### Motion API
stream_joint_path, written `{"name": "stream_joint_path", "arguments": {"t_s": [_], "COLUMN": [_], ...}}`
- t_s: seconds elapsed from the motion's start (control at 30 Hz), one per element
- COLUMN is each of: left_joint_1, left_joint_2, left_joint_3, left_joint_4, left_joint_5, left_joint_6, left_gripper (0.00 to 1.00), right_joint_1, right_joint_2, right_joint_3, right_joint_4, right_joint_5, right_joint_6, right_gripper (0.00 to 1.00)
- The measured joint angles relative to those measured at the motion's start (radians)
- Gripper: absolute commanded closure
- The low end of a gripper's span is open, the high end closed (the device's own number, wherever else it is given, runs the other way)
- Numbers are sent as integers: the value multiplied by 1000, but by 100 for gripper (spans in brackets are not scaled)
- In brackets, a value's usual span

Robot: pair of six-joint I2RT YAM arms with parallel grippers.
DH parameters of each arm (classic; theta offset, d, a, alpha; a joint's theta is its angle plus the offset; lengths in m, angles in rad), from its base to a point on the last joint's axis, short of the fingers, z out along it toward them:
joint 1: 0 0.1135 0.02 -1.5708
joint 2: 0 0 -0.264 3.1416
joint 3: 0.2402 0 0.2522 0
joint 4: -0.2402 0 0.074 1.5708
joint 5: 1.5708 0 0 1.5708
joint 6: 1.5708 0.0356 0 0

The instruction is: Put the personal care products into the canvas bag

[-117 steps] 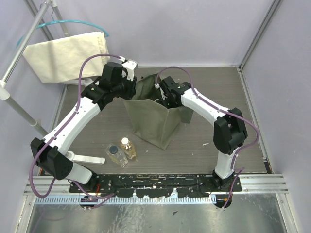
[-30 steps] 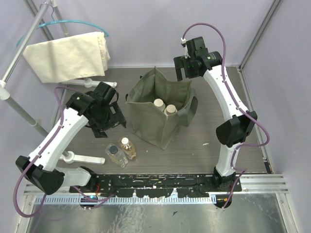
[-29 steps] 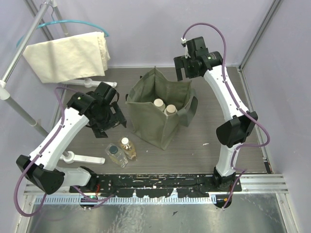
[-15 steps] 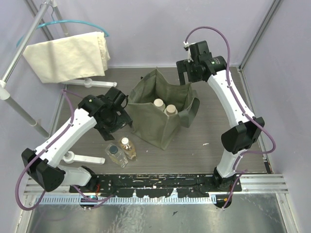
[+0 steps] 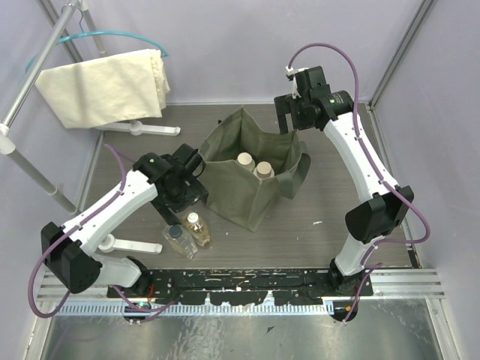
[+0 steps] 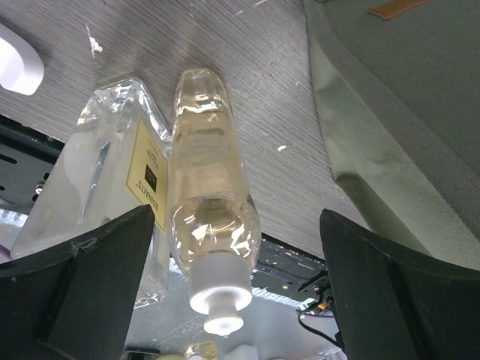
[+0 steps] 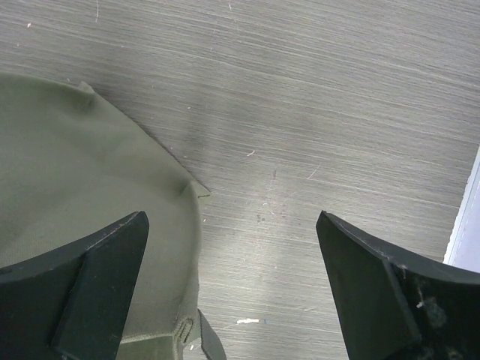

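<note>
The olive-green canvas bag [image 5: 238, 187] stands open mid-table with two cream-capped bottles [image 5: 244, 159] [image 5: 262, 169] upright inside. On the table in front of it stand the amber bottle [image 5: 199, 231] with a white cap and the clear dark-capped bottle [image 5: 177, 238]. My left gripper [image 5: 187, 204] hovers open just above them. In the left wrist view the amber bottle [image 6: 206, 195] stands between its spread fingers [image 6: 82, 277], touching neither, with the clear bottle [image 6: 105, 187] beside it. My right gripper [image 5: 294, 120] hangs open and empty over the bag's back right corner [image 7: 82, 172].
A cream cloth bag [image 5: 105, 86] hangs on a hanger at the back left, its rack's white foot [image 5: 154, 129] below it. A flat white strip [image 5: 139, 245] lies left of the bottles. The bag's strap [image 7: 210, 341] droops at its right side.
My left gripper has swung toward the near edge, ending above the two bottles on the table. My right gripper has drifted slightly right, away from the bag's mouth. Both are now open.
</note>
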Motion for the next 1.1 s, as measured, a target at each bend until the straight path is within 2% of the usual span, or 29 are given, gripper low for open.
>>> {"name": "stream_joint_path", "arguments": {"t_s": [0.3, 0.53, 0.7, 0.93, 1.1], "left_joint_1": [-44, -66, -79, -86, -87], "left_joint_2": [5, 5, 5, 8, 8], "left_joint_3": [-40, -110, -119, -119, -119], "left_joint_4": [37, 85, 103, 141, 144], "left_joint_5": [21, 50, 59, 66, 67], "left_joint_6": [-53, -102, -122, -139, -140], "left_gripper": [3, 12, 30, 52, 73], "right_joint_1": [0, 0, 0, 0, 0], "right_joint_2": [-10, -33, -55, -70, -72], "right_joint_3": [-30, -64, -87, -96, -98], "right_joint_4": [11, 11, 14, 14, 15], "right_joint_5": [0, 0, 0, 1, 7], "right_joint_6": [-2, -3, -3, -6, -9], "right_gripper": [0, 0, 0, 0, 0]}}
